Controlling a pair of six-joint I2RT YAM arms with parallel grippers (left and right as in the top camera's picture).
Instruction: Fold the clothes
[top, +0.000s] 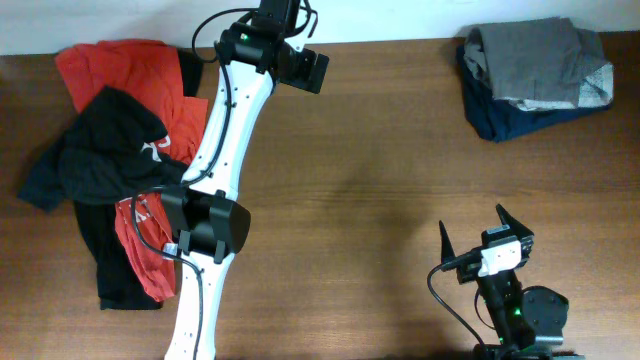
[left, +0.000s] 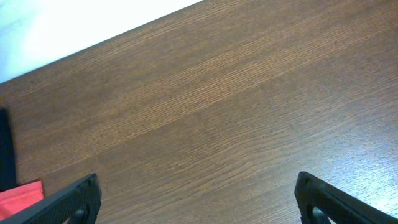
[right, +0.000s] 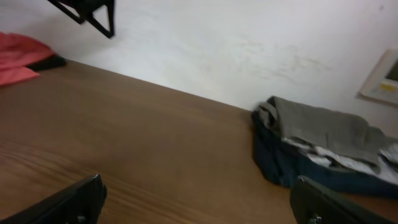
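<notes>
A wooden bench (top: 380, 150) carries crumpled red and black shirts (top: 110, 160) at frame left and folded grey shorts (top: 540, 62) atop a navy garment (top: 497, 122), upper right; the left fingers (left: 71, 200) and, lower right, the right fingers (top: 446, 240) spread apart, empty

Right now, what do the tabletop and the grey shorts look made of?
Tabletop: wood or wood-look laminate, matte brown; fine parallel grain lines, little glare. Grey shorts: soft matte fabric, possibly a cotton blend; it wrinkles and slumps in folds.
</notes>
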